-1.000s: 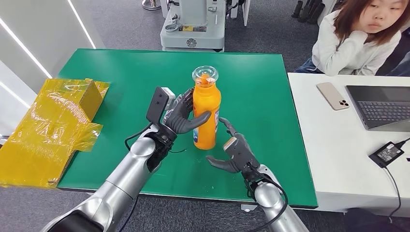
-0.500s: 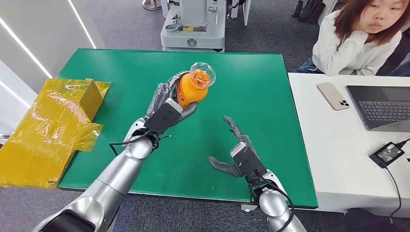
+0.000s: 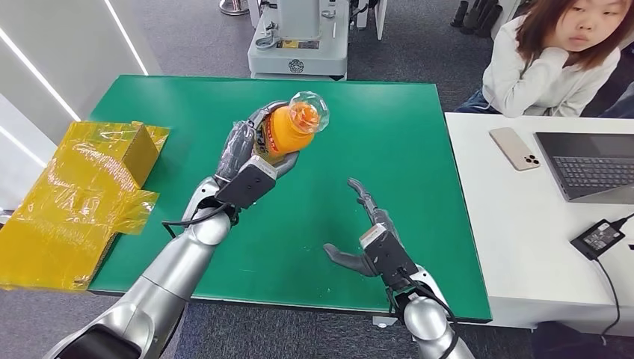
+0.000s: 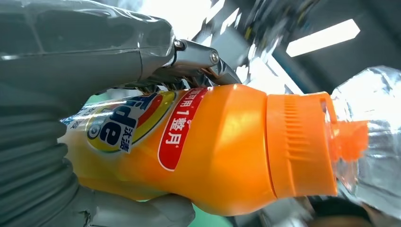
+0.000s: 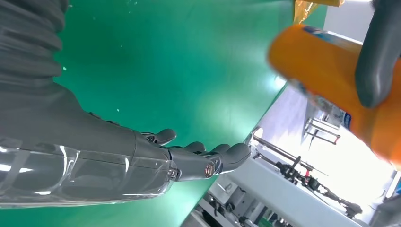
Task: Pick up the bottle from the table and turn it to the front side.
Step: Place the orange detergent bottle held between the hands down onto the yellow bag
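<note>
The left hand (image 3: 247, 153) is gripping the orange bottle (image 3: 288, 131), its fingers wrapping around the lower body and hiding much of it in the head view, while the thumb is pressing in from the near side. The bottle is being held up off the green table (image 3: 419, 134), tilted over with its clear dome cap (image 3: 308, 112) pointing up and away from the palm, toward the robot's right. Through the left wrist camera, the label (image 4: 123, 125) is showing between the fingers, with the grey thumb lying below it; the ribbed orange collar (image 4: 298, 142) and the clear cap beyond it are running out of the frame edge. Whether the label counts as the front side is hard to judge. The right hand (image 3: 370, 239) is hovering just above the table, below and to the right of the held bottle, holding nothing, with its fingers spread apart and the thumb pointing toward the left arm. From the right wrist camera, the bottle's base (image 5: 331, 80) is looming blurred beyond the outstretched fingers (image 5: 222, 156), with a dark finger of the other hand crossing over it. Far beyond the right hand, a person (image 3: 553, 60) is sitting at a white desk (image 3: 508, 224), the figure cropped by the frame.
</note>
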